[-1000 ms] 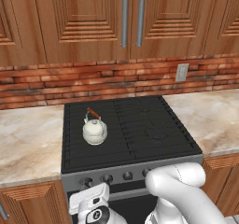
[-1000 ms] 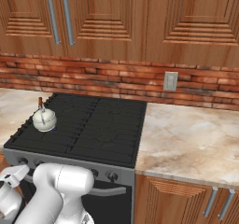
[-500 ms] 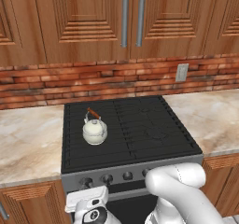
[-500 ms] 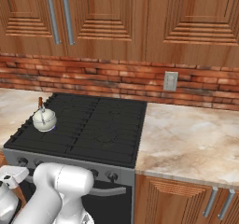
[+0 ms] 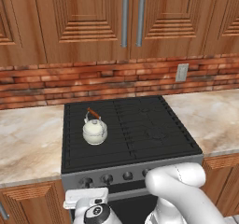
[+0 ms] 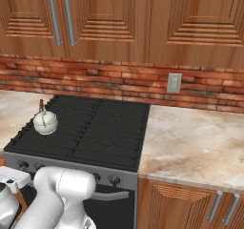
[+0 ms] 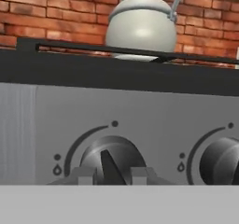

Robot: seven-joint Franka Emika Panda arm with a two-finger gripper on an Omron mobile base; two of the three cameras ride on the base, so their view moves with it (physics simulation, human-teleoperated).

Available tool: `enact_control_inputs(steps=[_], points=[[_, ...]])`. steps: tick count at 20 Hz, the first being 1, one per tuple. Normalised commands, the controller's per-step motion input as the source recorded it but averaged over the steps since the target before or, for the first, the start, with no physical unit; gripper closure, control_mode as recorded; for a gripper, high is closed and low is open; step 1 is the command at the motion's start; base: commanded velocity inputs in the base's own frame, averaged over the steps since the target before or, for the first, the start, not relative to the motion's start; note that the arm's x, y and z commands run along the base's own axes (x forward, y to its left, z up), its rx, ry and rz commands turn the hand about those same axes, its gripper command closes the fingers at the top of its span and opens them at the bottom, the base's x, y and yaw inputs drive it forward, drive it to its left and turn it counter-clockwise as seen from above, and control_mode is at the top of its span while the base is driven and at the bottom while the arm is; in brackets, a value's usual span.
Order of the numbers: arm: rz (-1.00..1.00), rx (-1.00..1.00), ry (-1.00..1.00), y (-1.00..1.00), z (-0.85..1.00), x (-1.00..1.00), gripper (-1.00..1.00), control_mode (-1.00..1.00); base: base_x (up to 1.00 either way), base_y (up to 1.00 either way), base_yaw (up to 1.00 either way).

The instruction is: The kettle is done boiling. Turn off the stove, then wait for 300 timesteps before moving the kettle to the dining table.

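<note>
The cream-white kettle [image 5: 94, 130] [image 6: 45, 122] stands upright on the front left burner of the black stove [image 5: 140, 125] [image 6: 95, 132]. In the hand view the kettle [image 7: 142, 27] rises above the stove's grey front panel [image 7: 140, 106]. My gripper [image 7: 111, 175] is low at the panel's left end [image 5: 87, 195] [image 6: 12, 178]. Its fingertips [image 7: 84, 175] sit on either side of the leftmost round dark knob [image 7: 110, 158]. A second knob [image 7: 221, 160] shows to its right. The dining table is out of view.
Beige marbled counters [image 5: 28, 141] [image 6: 190, 147] flank the stove, with wooden cabinets below and above. A brick backsplash with a wall outlet [image 5: 181, 72] runs behind. The oven door's bar handle [image 6: 109, 194] lies under the knob row.
My hand has shifted only slightly at the stove's front panel. The kettle has not moved.
</note>
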Motion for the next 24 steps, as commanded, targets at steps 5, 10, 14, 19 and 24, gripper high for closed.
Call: enact_control_inputs(steps=[5,10,14,19,24], points=[[0.00,0.27,0.09,-0.04,0.00,0.03,1.00,-1.00,0.00,0.00,0.00],[0.00,0.28,0.12,0.00,0.00,0.04,1.00,-1.00,0.00,0.00,0.00],[0.00,0.25,0.14,0.00,0.00,0.07,1.00,-1.00,0.00,0.00,0.00],[0.00,0.15,0.15,0.00,-0.07,0.00,1.00,-1.00,0.00,0.00,0.00],[0.00,0.05,0.13,0.02,-0.09,0.01,-1.00,-1.00,0.00,0.00,0.00]])
